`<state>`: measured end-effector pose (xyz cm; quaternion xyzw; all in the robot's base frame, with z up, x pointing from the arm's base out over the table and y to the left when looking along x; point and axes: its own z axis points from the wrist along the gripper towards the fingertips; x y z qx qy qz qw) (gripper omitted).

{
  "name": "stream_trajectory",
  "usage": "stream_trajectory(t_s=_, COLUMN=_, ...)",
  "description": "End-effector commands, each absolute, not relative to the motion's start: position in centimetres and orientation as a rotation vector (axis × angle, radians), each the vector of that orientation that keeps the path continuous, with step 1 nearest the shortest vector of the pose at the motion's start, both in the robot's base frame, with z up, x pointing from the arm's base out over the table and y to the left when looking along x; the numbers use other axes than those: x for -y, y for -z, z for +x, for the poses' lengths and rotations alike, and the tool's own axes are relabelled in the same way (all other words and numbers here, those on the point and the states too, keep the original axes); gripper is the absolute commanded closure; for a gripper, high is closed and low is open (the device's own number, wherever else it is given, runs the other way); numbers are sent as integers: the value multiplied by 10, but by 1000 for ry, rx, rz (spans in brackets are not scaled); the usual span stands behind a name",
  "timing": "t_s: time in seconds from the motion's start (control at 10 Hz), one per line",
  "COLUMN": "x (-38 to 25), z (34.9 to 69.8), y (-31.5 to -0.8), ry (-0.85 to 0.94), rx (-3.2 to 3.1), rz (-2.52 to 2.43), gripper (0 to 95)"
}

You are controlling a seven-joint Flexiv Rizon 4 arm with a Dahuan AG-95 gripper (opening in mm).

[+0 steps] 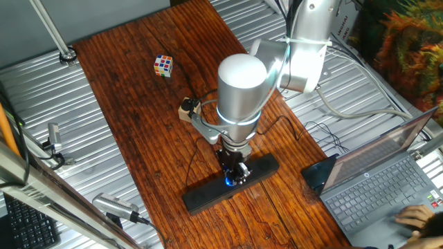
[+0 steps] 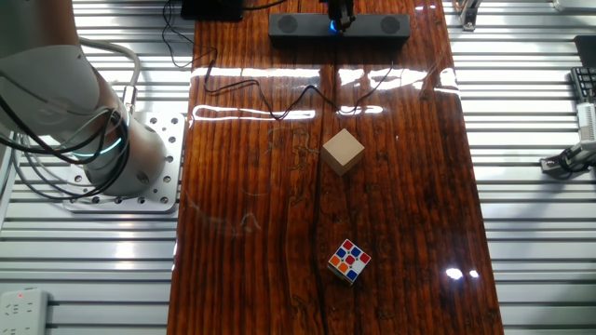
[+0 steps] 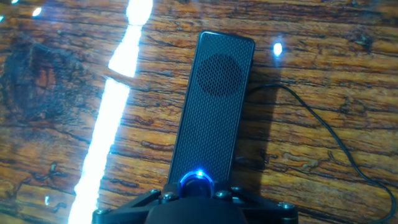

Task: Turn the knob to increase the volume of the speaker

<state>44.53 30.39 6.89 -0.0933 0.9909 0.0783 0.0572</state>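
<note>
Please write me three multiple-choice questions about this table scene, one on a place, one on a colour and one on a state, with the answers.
1. Where on the speaker is the gripper?
A. at its middle, over the knob
B. at one rounded end
C. off it, over the bare wood

2. What colour is the light around the knob?
A. red
B. green
C. blue

3. How does the puzzle cube stand to the plain wooden block?
A. stacked on it
B. apart from it on the table
C. touching its side

Answers: 1 A, both fixed views show the gripper down at the bar's centre. 2 C, the hand view shows a blue glow at the dial. 3 B, the other fixed view shows bare wood between the two.
</note>
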Motion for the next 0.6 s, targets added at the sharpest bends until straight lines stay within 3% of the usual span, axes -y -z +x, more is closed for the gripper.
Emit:
stream_trajectory(t_s=0.1, x=-304, z=446, y=-69, ry=-263, rx=-3004, rz=-256, gripper=950)
stream_trajectory(t_s=0.6, x=-304, z=446, y=-69, ry=-217, rx=-3003, rz=-199, gripper=950)
